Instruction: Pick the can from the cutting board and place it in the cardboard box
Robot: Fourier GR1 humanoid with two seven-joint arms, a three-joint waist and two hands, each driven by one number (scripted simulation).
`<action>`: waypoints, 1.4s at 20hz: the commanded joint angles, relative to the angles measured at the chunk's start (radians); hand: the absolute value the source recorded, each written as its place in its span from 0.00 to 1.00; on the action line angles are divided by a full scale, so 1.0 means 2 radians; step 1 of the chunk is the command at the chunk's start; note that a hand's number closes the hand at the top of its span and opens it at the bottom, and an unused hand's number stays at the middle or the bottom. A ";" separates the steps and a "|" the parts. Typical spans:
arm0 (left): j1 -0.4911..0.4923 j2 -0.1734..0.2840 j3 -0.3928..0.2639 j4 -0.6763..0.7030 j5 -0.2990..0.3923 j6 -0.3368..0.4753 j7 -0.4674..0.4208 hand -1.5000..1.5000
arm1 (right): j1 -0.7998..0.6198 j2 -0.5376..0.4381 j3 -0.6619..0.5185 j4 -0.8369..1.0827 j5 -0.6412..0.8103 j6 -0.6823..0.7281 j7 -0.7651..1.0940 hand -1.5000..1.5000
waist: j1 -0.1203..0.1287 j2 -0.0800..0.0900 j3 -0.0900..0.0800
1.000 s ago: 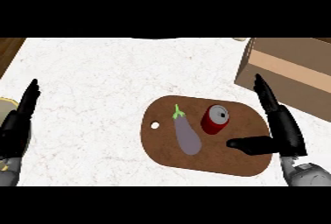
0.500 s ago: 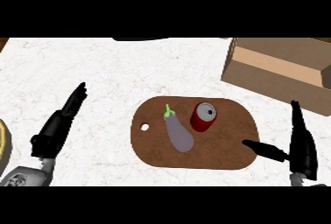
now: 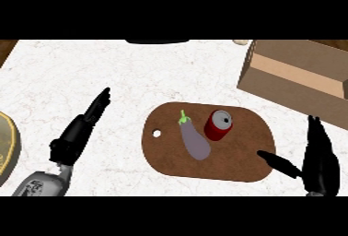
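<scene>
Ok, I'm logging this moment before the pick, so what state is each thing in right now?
can: on the cutting board, untouched, beside the eggplant.
eggplant: lying flat on the board.
cutting board: flat on the counter.
cardboard box: open at the top; its inside is partly visible.
right hand: open, fingers straight, thumb over the board's edge, holding nothing.
left hand: open, holding nothing, left of the board.

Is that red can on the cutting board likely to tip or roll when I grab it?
The can stands upright, so a sideways nudge may tip it; once down, its round body would likely roll. The eggplant lies close beside it, leaving little room on that side.
</scene>
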 commanded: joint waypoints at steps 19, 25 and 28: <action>-0.029 -0.022 -0.019 -0.002 -0.004 -0.015 0.028 0.50 | -0.177 0.248 0.033 -0.111 0.217 0.362 0.425 0.00 | 0.035 0.006 0.013; -0.054 -0.037 -0.016 0.003 -0.007 -0.009 0.046 0.50 | -0.168 0.260 0.033 -0.074 0.214 0.352 0.425 0.00 | 0.035 0.007 0.015; -0.047 -0.042 -0.016 -0.001 0.000 -0.013 0.053 0.50 | -0.180 0.261 0.012 -0.073 0.205 0.373 0.425 0.00 | 0.036 0.007 0.015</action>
